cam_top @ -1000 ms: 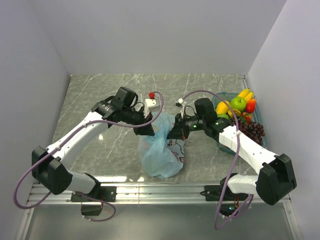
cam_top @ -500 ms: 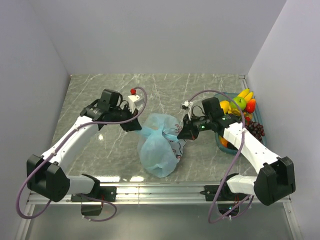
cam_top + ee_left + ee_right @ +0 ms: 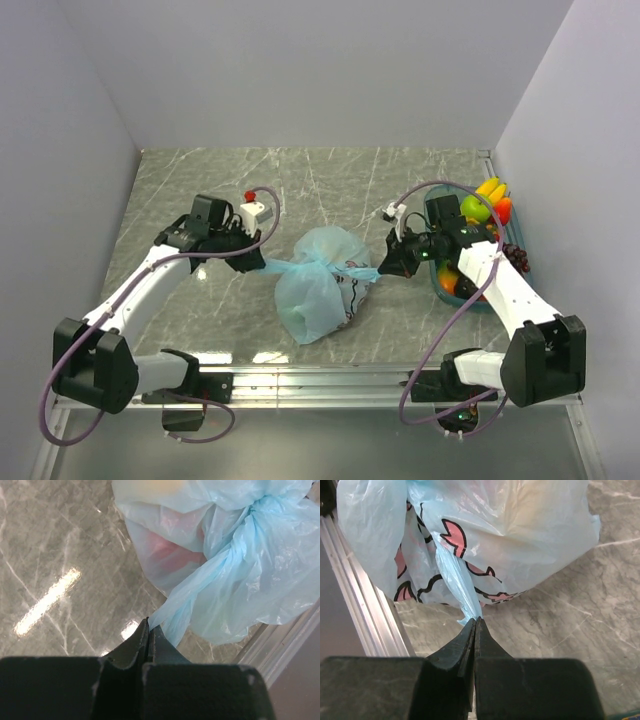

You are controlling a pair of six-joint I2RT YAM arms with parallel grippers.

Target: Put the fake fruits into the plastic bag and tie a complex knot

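In the last second the arms have drawn apart, so the bag [image 3: 315, 295] handles now run taut to either side and the knot [image 3: 260, 507] looks cinched. The left end effector [image 3: 258, 264] is clamped on one handle [image 3: 182, 607] and the right end effector [image 3: 385, 270] on the other [image 3: 455, 582]. The bag lies mid-worktop [image 3: 330, 190], with pink and yellowish shapes showing through it. Fruits [image 3: 478, 205] still sit in the tray [image 3: 437, 284] at the right, so loading seems incomplete.

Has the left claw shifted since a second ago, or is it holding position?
Yes. The left claw has moved leftward, toward the left wall and away from the body of the plastic bag, drawing its handle taut.
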